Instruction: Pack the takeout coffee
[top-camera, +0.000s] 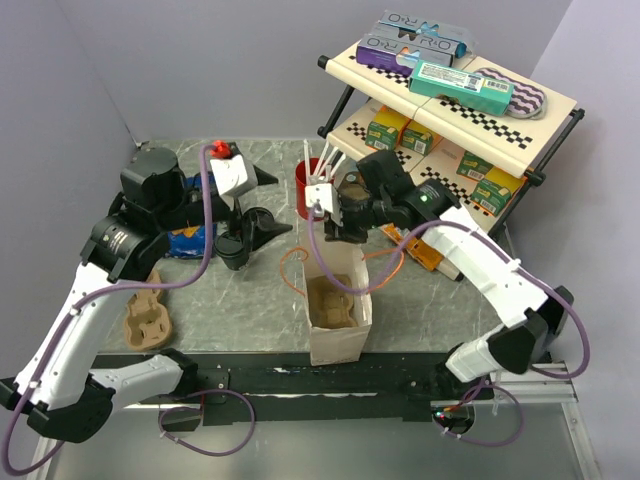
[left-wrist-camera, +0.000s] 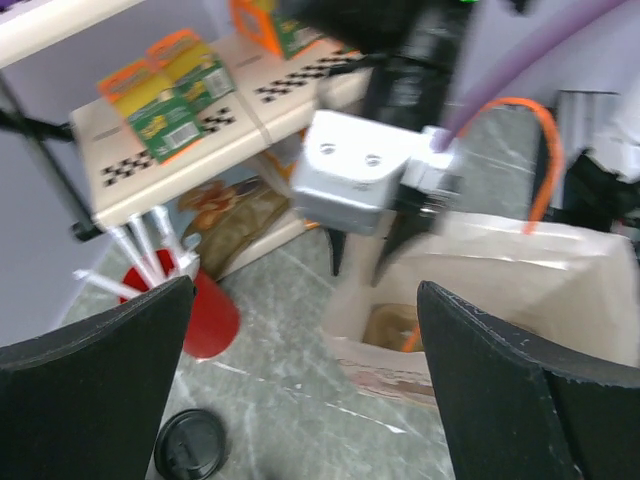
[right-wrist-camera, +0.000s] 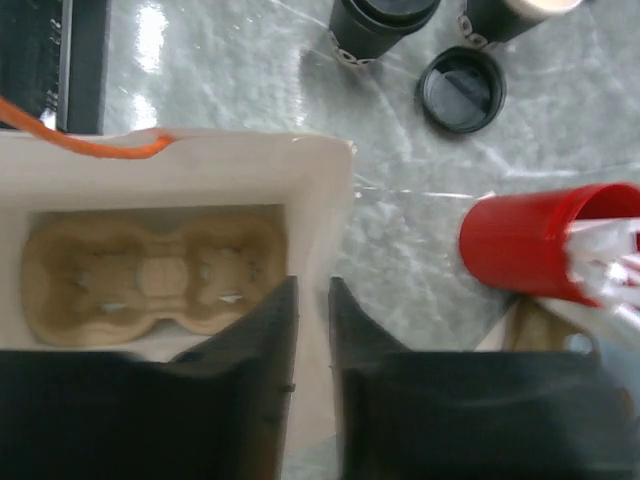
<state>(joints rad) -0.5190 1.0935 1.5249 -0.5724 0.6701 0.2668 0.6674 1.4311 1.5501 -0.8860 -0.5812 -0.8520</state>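
Note:
A dark takeout coffee cup (top-camera: 232, 252) stands on the table left of the paper bag (top-camera: 338, 318). In the right wrist view two dark cups sit at the top edge, one dark-topped (right-wrist-camera: 382, 22) and one cream inside (right-wrist-camera: 512, 8), with a loose black lid (right-wrist-camera: 460, 90) beside them. The lid also shows in the left wrist view (left-wrist-camera: 190, 445). My left gripper (top-camera: 268, 200) is open and empty above the cups (left-wrist-camera: 310, 400). My right gripper (top-camera: 325, 218) is shut on the bag's far wall (right-wrist-camera: 312, 290). A cardboard cup carrier (right-wrist-camera: 150, 275) lies inside the bag.
A red cup with white straws (top-camera: 308, 185) stands behind the bag, close to my right gripper (right-wrist-camera: 530, 255). A second cup carrier (top-camera: 147, 322) lies at the front left. A checkered shelf with boxes (top-camera: 450, 110) fills the back right. Orange bag handles (top-camera: 385, 265) loop out.

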